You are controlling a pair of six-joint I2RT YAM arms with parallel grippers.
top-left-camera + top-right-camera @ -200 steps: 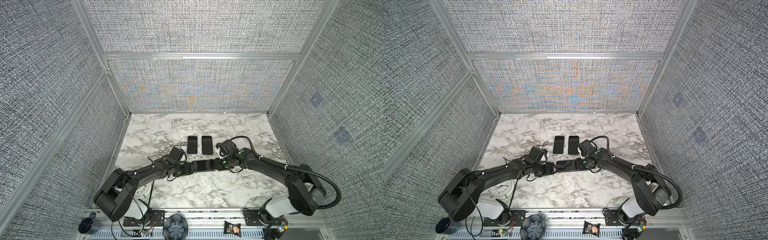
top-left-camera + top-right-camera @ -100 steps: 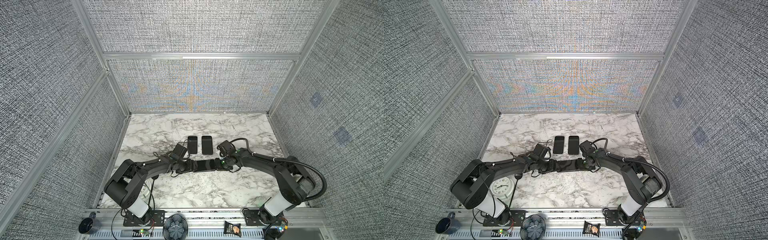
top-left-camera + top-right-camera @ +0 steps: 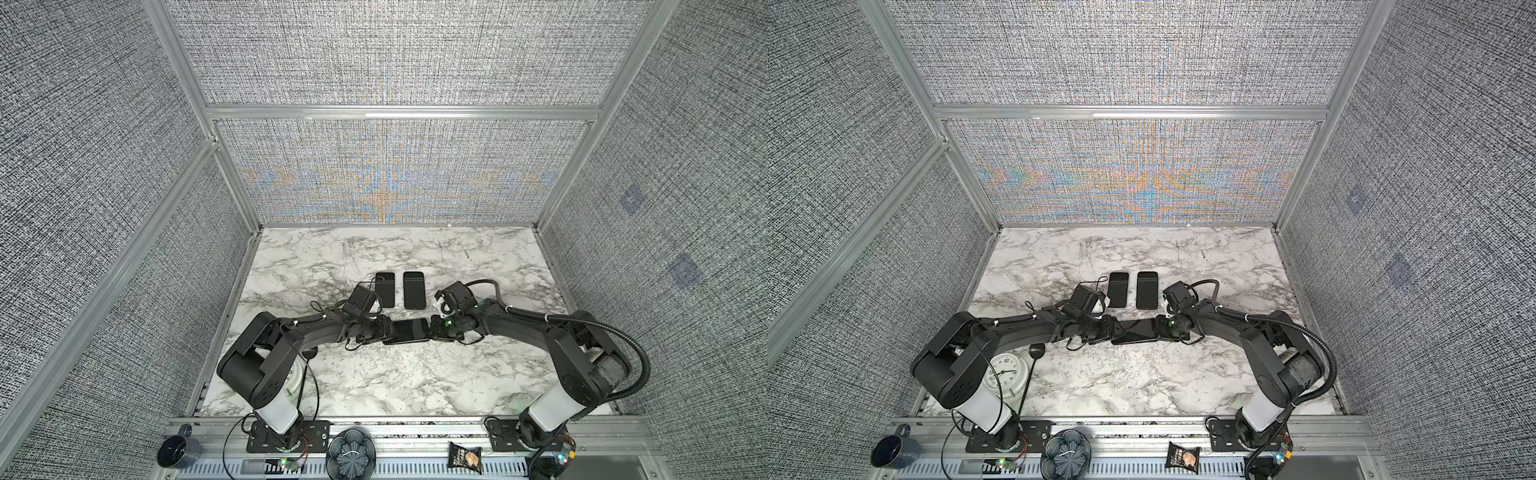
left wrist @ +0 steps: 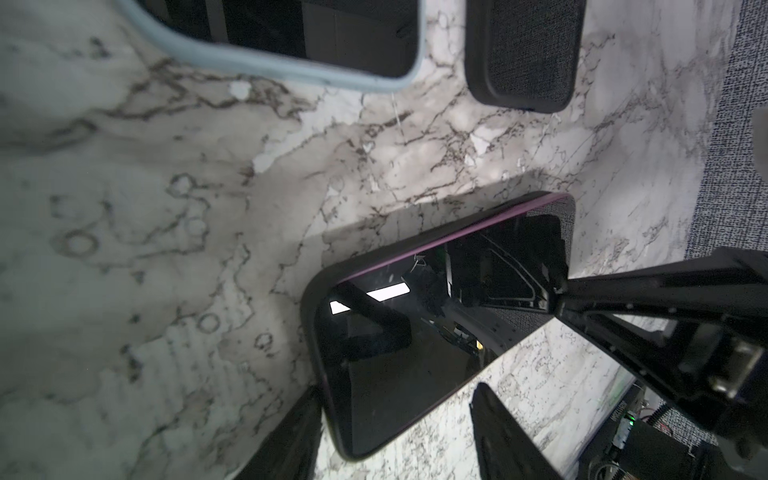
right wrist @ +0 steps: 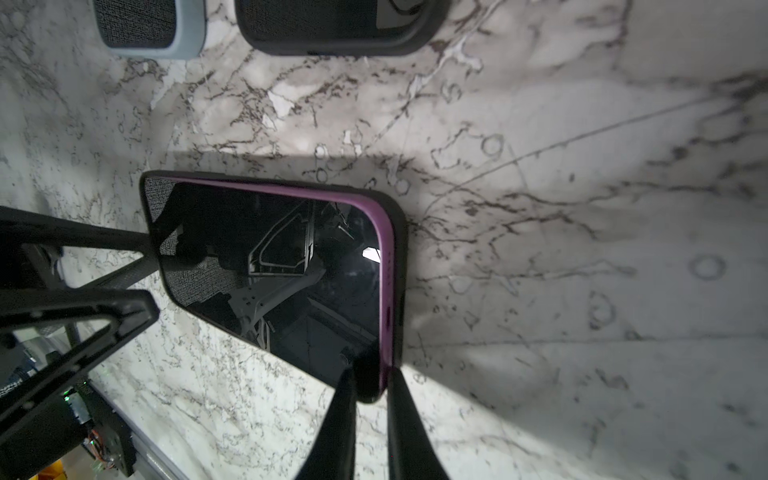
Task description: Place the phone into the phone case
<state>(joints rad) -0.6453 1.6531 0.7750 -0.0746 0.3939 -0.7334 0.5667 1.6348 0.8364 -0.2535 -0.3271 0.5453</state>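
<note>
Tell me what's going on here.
Both arms work on a purple phone in a black case at the middle of the marble table. The right gripper pinches one corner of it; the left gripper stands open astride the opposite end. Whether it is fully seated is unclear. A blue-cased phone and a black-cased phone lie behind.

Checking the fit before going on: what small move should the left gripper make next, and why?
Probably close the left gripper on its end of the phone case: its jaws straddle that end open, the right gripper pinches the far corner, and a purple edge of the phone shows along the rim, perhaps unseated.
</note>
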